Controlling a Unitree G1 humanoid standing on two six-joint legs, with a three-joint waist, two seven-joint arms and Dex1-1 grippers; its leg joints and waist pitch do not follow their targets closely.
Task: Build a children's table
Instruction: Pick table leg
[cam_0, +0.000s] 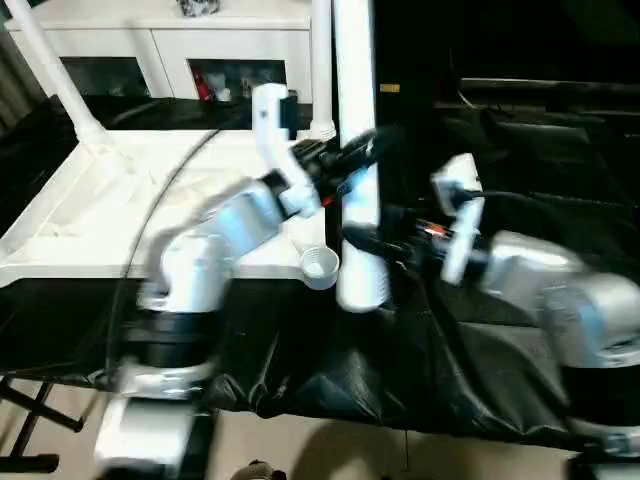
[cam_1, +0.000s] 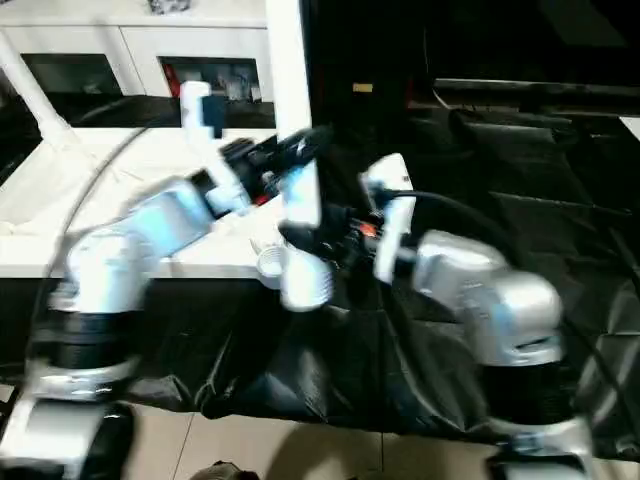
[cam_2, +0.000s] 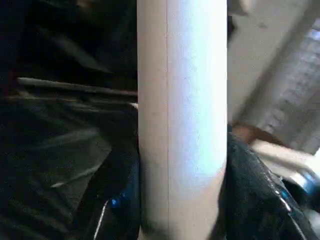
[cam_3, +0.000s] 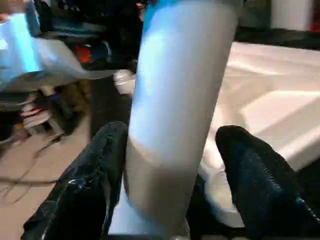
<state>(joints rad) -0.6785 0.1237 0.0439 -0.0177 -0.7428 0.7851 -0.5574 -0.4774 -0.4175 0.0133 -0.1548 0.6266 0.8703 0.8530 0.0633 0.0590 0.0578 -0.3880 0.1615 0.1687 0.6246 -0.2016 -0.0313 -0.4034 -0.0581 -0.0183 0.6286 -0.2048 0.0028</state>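
Holding a long white table leg (cam_0: 358, 150) upright between them, both of the robot's arms met at the near right corner of the tabletop (cam_0: 90, 215). The tabletop lay upside down on a surface draped in black cloth (cam_0: 480, 340), with its ribbed underside facing up. Two other legs already stood in the far sockets, one at the far left corner (cam_0: 55, 75) and one at the far right (cam_0: 322, 70).

The left gripper (cam_2: 182, 200) was clamped on the held leg, with a black finger pressed against each side of the tube. The right gripper (cam_3: 172, 175) sat lower on the same leg; its fingers (cam_3: 260, 170) stood either side of the tube, the one on the tabletop side showing a clear gap, so they looked loosened rather than squeezing.

The leg's lower end (cam_0: 360, 290) hung just beside the open round corner socket (cam_0: 320, 265), off to its right and not yet in it.

To do this step well, the robot probably needed to shift the leg sideways until its end sat squarely over the socket, keep the tube vertical, and then press straight down. A tilted entry could jam the tapered end or push the tabletop across the cloth.
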